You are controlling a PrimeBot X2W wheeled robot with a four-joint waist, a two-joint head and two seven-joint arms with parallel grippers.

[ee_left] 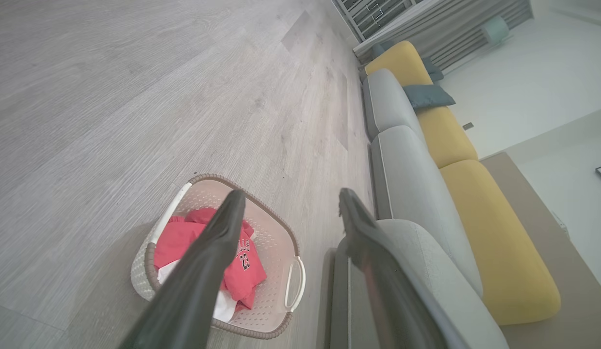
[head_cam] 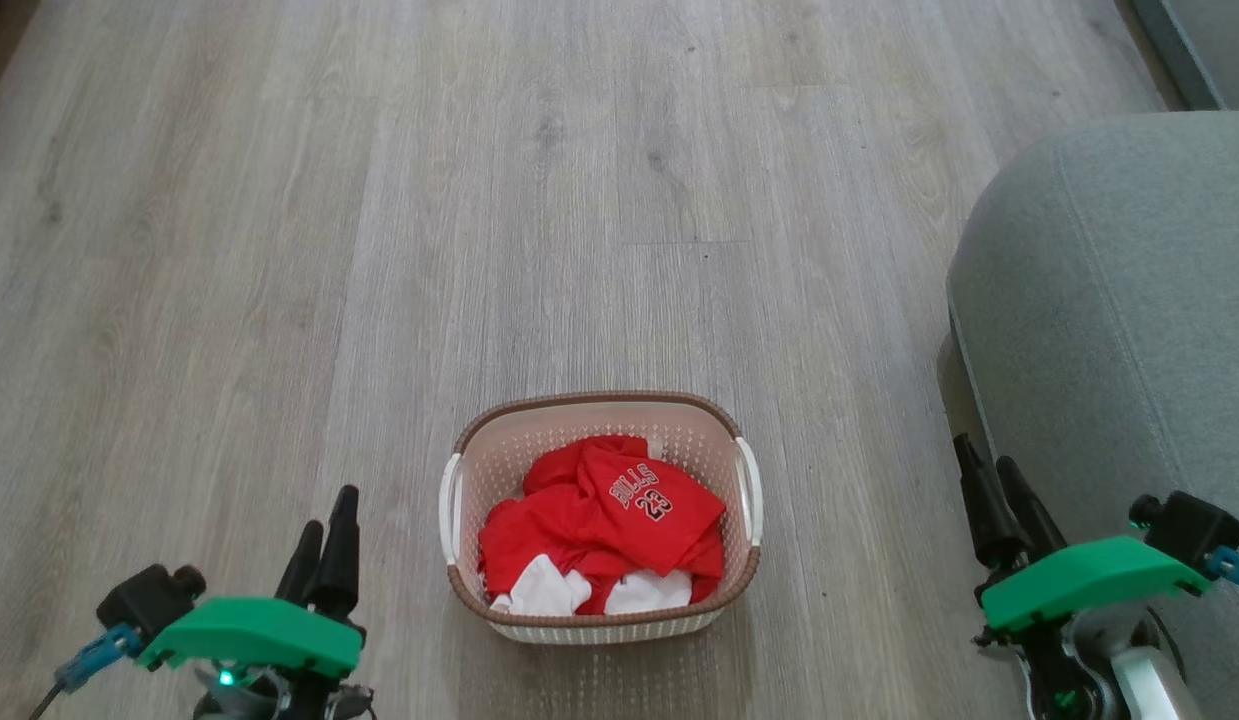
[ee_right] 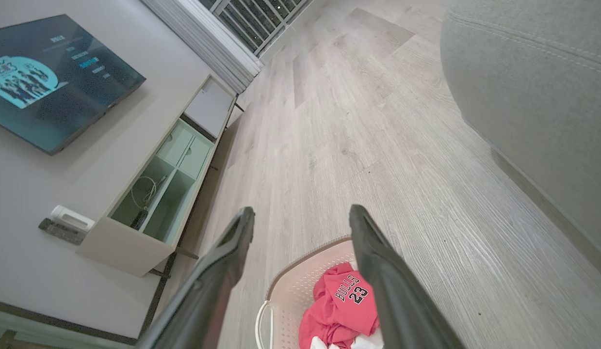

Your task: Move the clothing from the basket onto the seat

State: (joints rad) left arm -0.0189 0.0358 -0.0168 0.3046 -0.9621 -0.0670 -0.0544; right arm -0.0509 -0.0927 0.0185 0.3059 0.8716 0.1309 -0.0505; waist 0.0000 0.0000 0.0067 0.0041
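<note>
The cream basket (head_cam: 749, 490) with a brown rim stands on the wood floor in the head view's lower middle. Red clothing (head_cam: 604, 525) with white trim lies crumpled inside it, the "BULLS 23" print facing up. The grey seat (head_cam: 1119, 300) rises at the right edge. My left gripper (head_cam: 324, 525) hangs open left of the basket, empty. My right gripper (head_cam: 989, 465) is open and empty too, close against the seat's front. The left wrist view shows the basket (ee_left: 281, 242), clothing (ee_left: 176, 242), seat (ee_left: 412, 184) and gripper (ee_left: 290, 201). The right wrist view shows the basket (ee_right: 295, 291), clothing (ee_right: 341, 303) and gripper (ee_right: 300, 215).
Bare wood floor (head_cam: 479, 200) spreads ahead and to the left. Yellow back cushions (ee_left: 494, 237) and a blue pillow (ee_left: 426, 95) line the sofa. A TV cabinet (ee_right: 159, 184) and wall screen (ee_right: 53, 72) stand across the room.
</note>
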